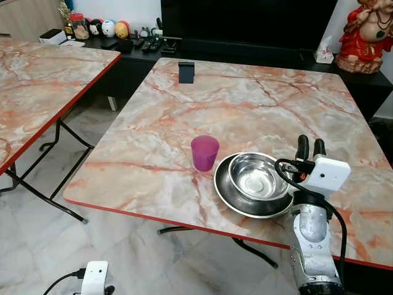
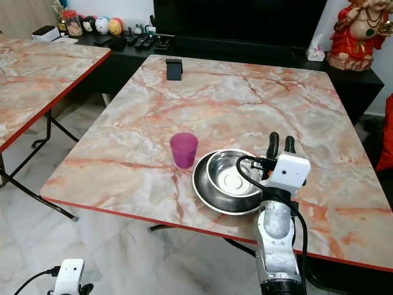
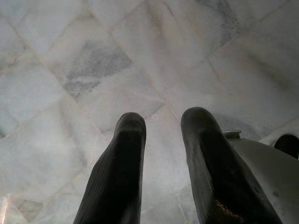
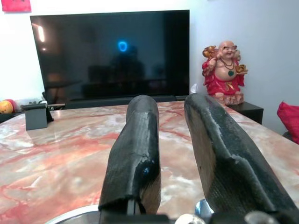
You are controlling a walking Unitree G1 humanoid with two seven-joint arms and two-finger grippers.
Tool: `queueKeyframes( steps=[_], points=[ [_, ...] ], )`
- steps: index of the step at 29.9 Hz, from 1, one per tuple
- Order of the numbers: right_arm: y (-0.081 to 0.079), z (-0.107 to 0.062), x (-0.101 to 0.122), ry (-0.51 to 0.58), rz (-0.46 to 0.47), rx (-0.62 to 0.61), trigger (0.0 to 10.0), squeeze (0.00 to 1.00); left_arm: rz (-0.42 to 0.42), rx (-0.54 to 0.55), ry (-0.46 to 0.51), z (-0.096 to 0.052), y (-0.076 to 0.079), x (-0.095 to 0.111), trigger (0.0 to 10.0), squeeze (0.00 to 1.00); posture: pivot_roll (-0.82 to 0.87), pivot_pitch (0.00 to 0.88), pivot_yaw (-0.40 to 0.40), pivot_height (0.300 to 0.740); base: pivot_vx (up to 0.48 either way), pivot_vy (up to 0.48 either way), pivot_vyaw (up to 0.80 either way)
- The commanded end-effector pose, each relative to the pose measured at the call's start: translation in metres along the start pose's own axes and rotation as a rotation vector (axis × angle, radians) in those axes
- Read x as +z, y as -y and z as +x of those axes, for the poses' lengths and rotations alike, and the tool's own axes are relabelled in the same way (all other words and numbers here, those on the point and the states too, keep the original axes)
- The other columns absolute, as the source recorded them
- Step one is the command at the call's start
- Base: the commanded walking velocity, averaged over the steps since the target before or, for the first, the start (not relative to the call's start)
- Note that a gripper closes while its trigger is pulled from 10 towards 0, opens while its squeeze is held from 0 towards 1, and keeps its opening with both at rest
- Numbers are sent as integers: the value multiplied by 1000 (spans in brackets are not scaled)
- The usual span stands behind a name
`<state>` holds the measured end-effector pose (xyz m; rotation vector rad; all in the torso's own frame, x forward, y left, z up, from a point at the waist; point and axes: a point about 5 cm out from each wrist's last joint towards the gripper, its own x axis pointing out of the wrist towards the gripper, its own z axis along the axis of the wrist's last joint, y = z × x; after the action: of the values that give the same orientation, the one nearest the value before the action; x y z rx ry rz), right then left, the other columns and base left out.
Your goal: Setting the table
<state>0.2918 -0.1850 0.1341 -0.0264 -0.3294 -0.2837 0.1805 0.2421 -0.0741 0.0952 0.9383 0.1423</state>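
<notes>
A purple cup stands on the marbled table near its front edge. Just right of it a steel bowl sits inside a shallow steel plate. My right gripper is raised at the right rim of the plate, fingers pointing up and away, open with nothing between them. The plate's rim shows just below those fingers in the right wrist view. My left arm hangs idle well above the floor, and its gripper is open over pale floor tiles.
A small black stand sits at the table's far edge. A second marbled table stands to the left, with a floor gap between. Behind are a dark TV, a low console with remotes and a red statue.
</notes>
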Motion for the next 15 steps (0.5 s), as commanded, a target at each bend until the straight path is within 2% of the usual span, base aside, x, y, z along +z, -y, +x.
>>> queueKeyframes(
  steps=[1, 7, 11, 15],
  points=[
    [0, 1, -1, -10, 9, -4, 10000, 0, 0, 16, 1, -1, -9, 1, 10000, 0, 114, 0, -23, 740, 0, 0, 0],
    [0, 1, -1, -9, 10, -7, 10000, 0, 4, 23, 0, -2, -17, 2, 10000, 0, 107, 0, -21, 740, 0, 55, 0],
    [1, 1, -1, -9, 11, -8, 10000, 0, 2, 22, 4, -1, -18, 3, 10000, 0, 106, 0, -21, 740, 0, 0, 0],
    [0, 3, 0, -6, 14, -9, 10000, 0, 1, 20, 7, -1, -17, 4, 10000, 0, 108, 0, -18, 740, 0, 480, 0]
  ],
)
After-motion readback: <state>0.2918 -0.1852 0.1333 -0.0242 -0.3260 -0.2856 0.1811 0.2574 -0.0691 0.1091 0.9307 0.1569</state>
